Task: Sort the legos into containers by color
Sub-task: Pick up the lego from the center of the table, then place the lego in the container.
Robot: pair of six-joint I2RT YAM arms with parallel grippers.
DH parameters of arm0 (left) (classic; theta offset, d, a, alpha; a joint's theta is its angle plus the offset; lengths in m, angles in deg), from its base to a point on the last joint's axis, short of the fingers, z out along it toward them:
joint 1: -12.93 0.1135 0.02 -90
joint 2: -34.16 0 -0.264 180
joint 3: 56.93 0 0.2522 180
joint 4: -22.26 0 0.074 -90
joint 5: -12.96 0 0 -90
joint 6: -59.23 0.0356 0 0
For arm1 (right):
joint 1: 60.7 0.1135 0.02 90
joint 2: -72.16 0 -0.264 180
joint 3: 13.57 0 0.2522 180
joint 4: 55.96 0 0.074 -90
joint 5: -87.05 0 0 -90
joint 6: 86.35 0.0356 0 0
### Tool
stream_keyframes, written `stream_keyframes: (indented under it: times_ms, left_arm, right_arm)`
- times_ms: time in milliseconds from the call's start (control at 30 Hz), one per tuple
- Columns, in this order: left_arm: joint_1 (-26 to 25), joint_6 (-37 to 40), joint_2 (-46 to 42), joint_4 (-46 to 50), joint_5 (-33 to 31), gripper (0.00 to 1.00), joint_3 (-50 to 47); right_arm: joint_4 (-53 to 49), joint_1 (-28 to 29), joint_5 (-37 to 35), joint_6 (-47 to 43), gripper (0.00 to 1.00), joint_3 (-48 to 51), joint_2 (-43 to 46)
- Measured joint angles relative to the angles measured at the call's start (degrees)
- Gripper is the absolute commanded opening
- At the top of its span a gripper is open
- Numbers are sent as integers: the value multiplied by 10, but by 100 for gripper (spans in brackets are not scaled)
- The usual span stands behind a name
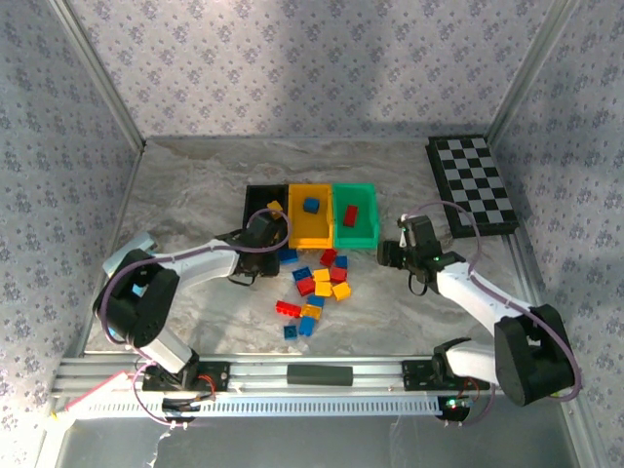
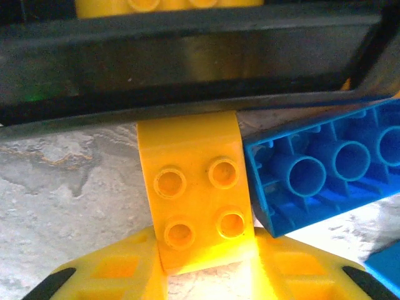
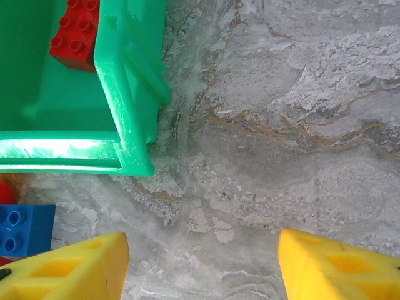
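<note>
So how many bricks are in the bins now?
3: yellow brick in the black bin, blue brick in the yellow bin, red brick in the green bin. The left arm may hide more.

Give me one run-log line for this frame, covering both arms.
left gripper: jaws shut on yellow brick by black bin | right gripper: jaws open, empty, beside green bin | unsorted bricks on table
</note>
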Motion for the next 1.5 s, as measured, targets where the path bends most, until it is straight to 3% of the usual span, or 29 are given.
stream_keyframes:
  times_ms: [200, 500, 600, 900, 1000, 1100, 1200, 1500]
  left_arm:
    - [-12, -2, -20, 16, -20, 21, -1]
    - [-40, -19, -195, 25, -98, 20, -40]
    - [-37, -12, -211, 21, -125, 20, -38]
    - [27, 61, -78, 37, -132, 24, 104]
    - [40, 86, -33, 38, -130, 43, 151]
    - [42, 99, -3, 39, -125, 50, 176]
    - [43, 106, 3, 42, -103, 59, 177]
    - [43, 99, -31, 29, -75, 60, 115]
  right_arm:
    - [9, 0, -1, 0, 66, 5, 6]
    - [13, 0, -5, 0, 66, 6, 3]
    - [13, 0, -5, 0, 66, 6, -1]
    - [22, 1, -7, 0, 66, 6, -7]
    - [24, 1, -9, 0, 66, 6, -7]
    - [25, 2, -11, 0, 66, 6, -7]
    - [29, 5, -10, 0, 66, 9, -7]
    - [47, 51, 5, -11, 65, 14, -7]
